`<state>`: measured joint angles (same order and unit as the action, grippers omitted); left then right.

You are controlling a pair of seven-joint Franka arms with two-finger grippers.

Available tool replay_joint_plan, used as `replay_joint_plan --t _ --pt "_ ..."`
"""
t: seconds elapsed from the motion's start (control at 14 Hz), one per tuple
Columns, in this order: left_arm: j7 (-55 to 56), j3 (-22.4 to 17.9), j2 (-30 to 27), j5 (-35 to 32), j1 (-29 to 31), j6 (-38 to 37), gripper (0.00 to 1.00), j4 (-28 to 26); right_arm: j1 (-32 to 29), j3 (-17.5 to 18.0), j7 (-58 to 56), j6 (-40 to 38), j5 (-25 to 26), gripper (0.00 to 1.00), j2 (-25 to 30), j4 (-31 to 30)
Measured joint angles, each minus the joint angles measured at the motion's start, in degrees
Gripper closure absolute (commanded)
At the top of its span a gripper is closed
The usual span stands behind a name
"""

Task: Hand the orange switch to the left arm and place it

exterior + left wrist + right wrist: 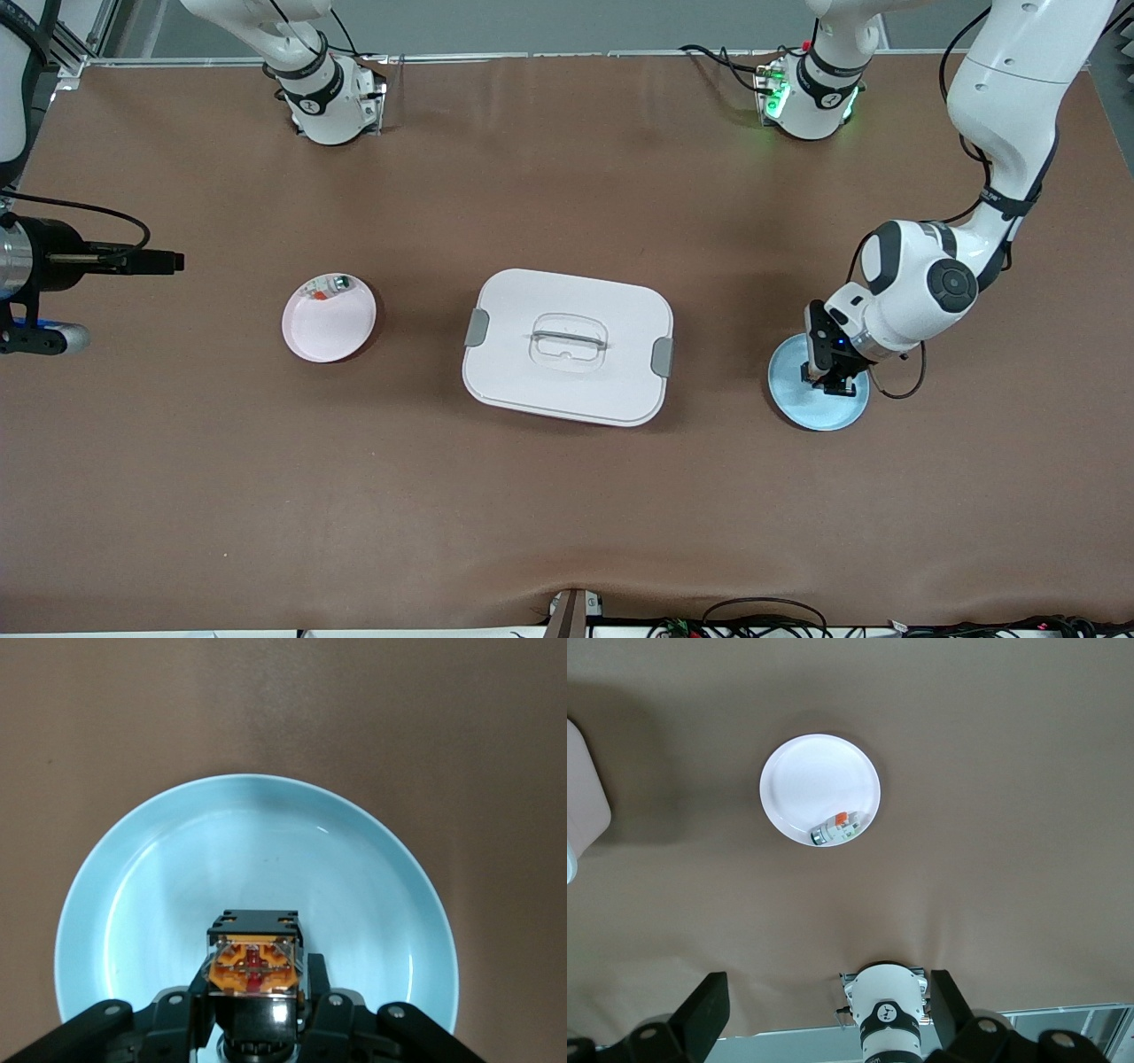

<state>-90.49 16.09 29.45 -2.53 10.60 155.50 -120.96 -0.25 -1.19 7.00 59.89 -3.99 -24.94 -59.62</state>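
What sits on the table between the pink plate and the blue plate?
The box, lid latched on, sits between the pink plate and the blue plate; the front view shows it.

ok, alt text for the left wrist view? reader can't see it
The left gripper is shut on the orange switch, holding it over the blue plate. The plate sits on the brown table.
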Motion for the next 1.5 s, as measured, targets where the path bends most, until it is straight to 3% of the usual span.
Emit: replay_joint_plan --t 0.07,0.14,0.21,0.28,0.78,1.5 --pt "-0.7 0.0 0.3 0.0 0.0 0.4 1.0 -0.2 -0.1 0.0 0.0 0.0 0.1 0.0 0.0 -0.1" --pt "-1.2 0.0 0.5 0.0 0.0 0.7 0.85 -0.3 -0.2 0.0 0.0 0.0 0.4 0.0 0.0 -0.1" --pt "-1.8 0.0 0.6 0.0 0.0 0.8 0.59 -0.3 -0.2 0.0 0.0 0.0 1.1 0.0 0.0 -0.1" --pt "-1.9 0.0 0.5 0.0 0.0 0.9 0.01 -0.3 -0.3 0.0 0.0 0.0 2.6 0.0 0.0 -0.1" --pt "2.8 0.1 -1.8 0.1 2.3 0.3 0.0 1.0 -0.2 0.4 -3.6 0.0 5.6 0.0 0.0 -0.1" --pt "32.1 0.9 -17.4 3.9 2.6 -25.7 0.0 10.5 -2.4 0.2 -9.5 0.2 7.2 0.0 2.8 0.2"
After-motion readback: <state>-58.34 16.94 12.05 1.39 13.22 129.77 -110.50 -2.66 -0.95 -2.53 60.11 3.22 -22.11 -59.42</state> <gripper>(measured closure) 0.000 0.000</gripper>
